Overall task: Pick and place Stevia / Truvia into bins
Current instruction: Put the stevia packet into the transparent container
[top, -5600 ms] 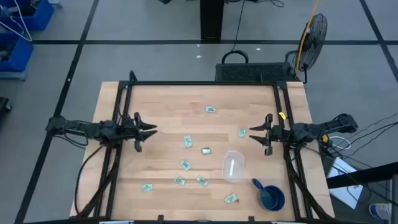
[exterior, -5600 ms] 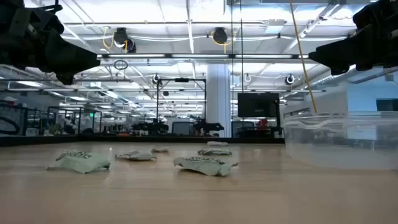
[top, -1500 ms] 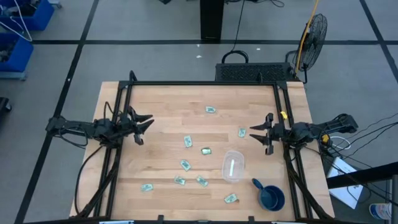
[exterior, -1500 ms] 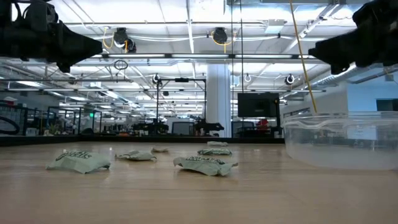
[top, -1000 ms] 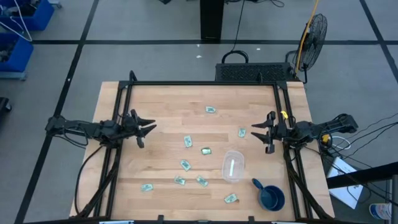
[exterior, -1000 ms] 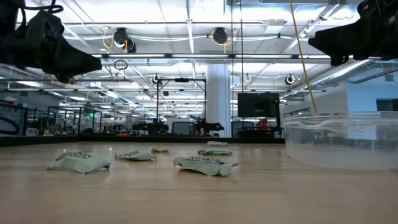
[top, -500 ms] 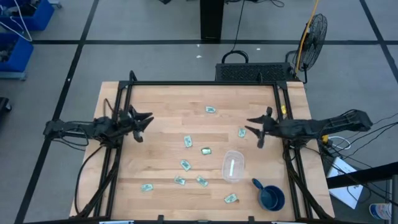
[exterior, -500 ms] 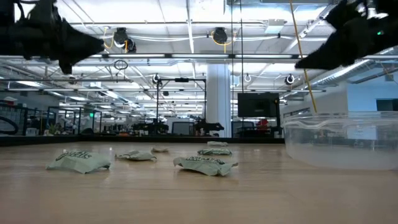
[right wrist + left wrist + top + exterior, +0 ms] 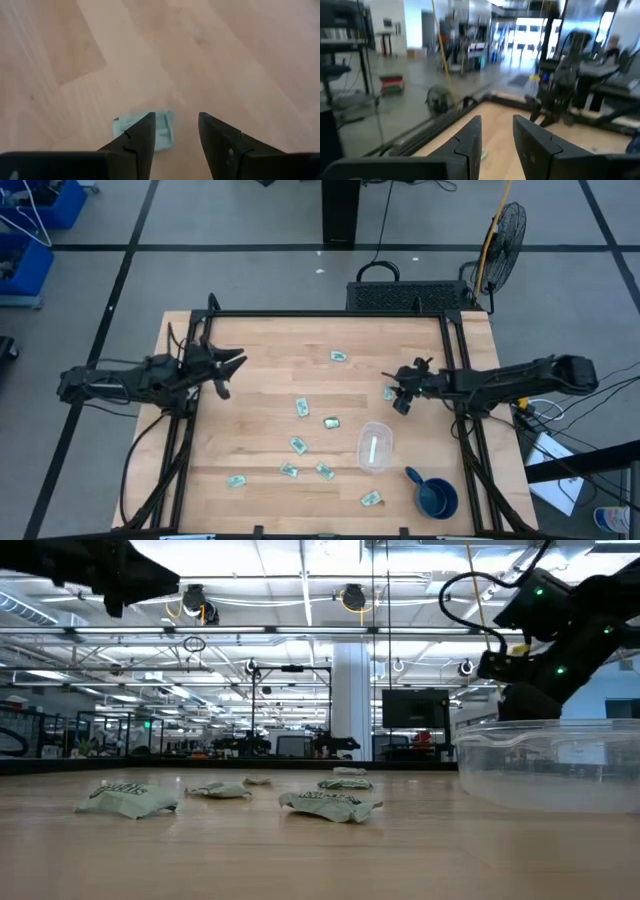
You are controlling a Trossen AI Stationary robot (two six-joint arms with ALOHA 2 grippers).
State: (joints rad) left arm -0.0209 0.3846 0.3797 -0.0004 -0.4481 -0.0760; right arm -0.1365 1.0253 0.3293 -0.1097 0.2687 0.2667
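Observation:
Several pale green Stevia / Truvia packets (image 9: 301, 408) lie flat and scattered on the wooden table (image 9: 270, 340). The clear bin (image 9: 375, 447) stands at the near right with no packet in it. My right gripper (image 9: 397, 390) tips down, open, over a packet (image 9: 142, 131) at the right; the packet shows by one fingertip (image 9: 145, 122), clear of it. My left gripper (image 9: 232, 373) is raised high at the table's left, level and open, with nothing between its fingers (image 9: 470, 137).
A dark blue cup (image 9: 436, 495) with a handle stands near the table's near right corner, just past the bin. Black frame rails (image 9: 190, 380) run along the left, right and far edges. The far middle of the table has one packet on it.
My right gripper has reached out from the right rail toward the table's middle, tipped downward and sunk over the packet at the right. My left gripper has risen and drifted slightly toward the far edge. Neither has changed its opening; no packet has moved.

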